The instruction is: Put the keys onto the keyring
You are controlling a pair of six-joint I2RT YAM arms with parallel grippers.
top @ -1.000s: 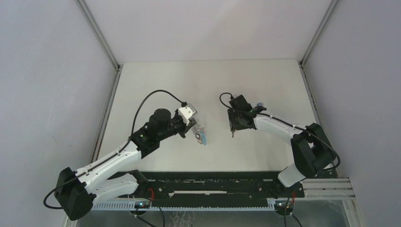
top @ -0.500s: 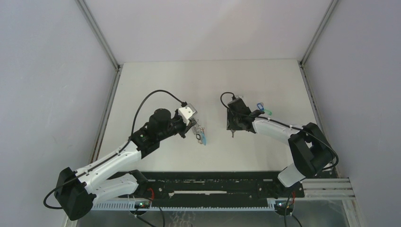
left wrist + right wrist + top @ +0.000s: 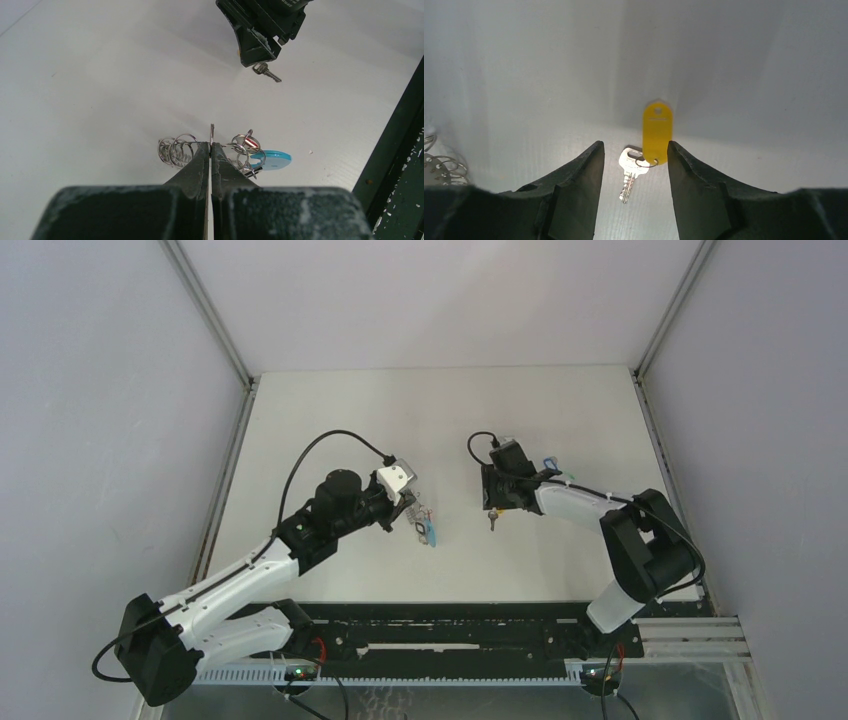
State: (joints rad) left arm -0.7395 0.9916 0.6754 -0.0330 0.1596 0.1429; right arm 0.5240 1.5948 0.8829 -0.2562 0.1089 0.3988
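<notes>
My left gripper is shut on the keyring, holding its thin metal ring edge-on. Wire coils hang on its left; a cyan piece and a red tag hang on its right. In the top view the keyring hangs at my left gripper. My right gripper is open, pointing down at the table. A silver key with a yellow tag lies flat between its fingers, untouched. This key shows just below my right gripper. Blue and green tags lie behind the right wrist.
The left wrist view shows the right gripper ahead with the silver key beneath it. A black rail runs along the near table edge. Metal frame posts stand at the back corners.
My right gripper has shifted slightly right and turned, and the key on the table below it shows more clearly. My left arm and the keyring have not moved.
</notes>
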